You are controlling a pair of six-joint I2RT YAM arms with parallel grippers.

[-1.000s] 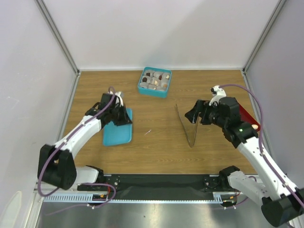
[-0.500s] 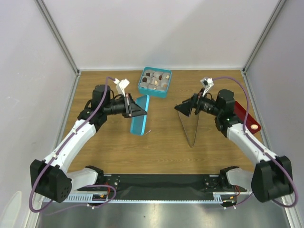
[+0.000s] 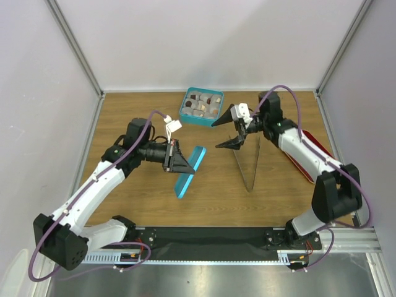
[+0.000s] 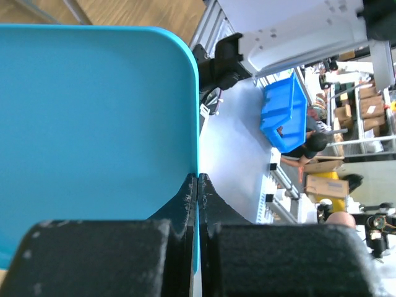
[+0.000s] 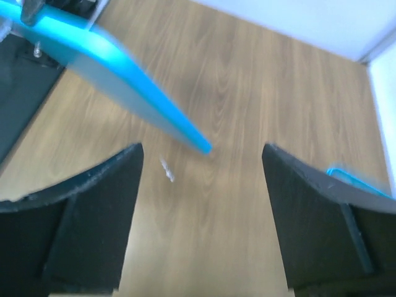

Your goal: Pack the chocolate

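Chocolate (image 3: 202,104) sits in the teal box (image 3: 183,114), far centre of the table (image 3: 136,210). Left gripper (image 3: 184,162) pinches the teal lid (image 3: 185,184) by its edge, tilted. Right gripper (image 3: 224,132) is spread wide, empty, beside the tweezers (image 3: 247,167). Step looks like lidding; next, pass the lid to the right gripper.

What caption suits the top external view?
Left gripper holds the teal lid tilted; open right gripper faces it, boxed chocolate behind.

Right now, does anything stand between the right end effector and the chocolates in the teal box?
Nothing visible does. The right end effector is open beside the uncovered teal box of chocolates; the left end effector holds the teal lid well clear of it.
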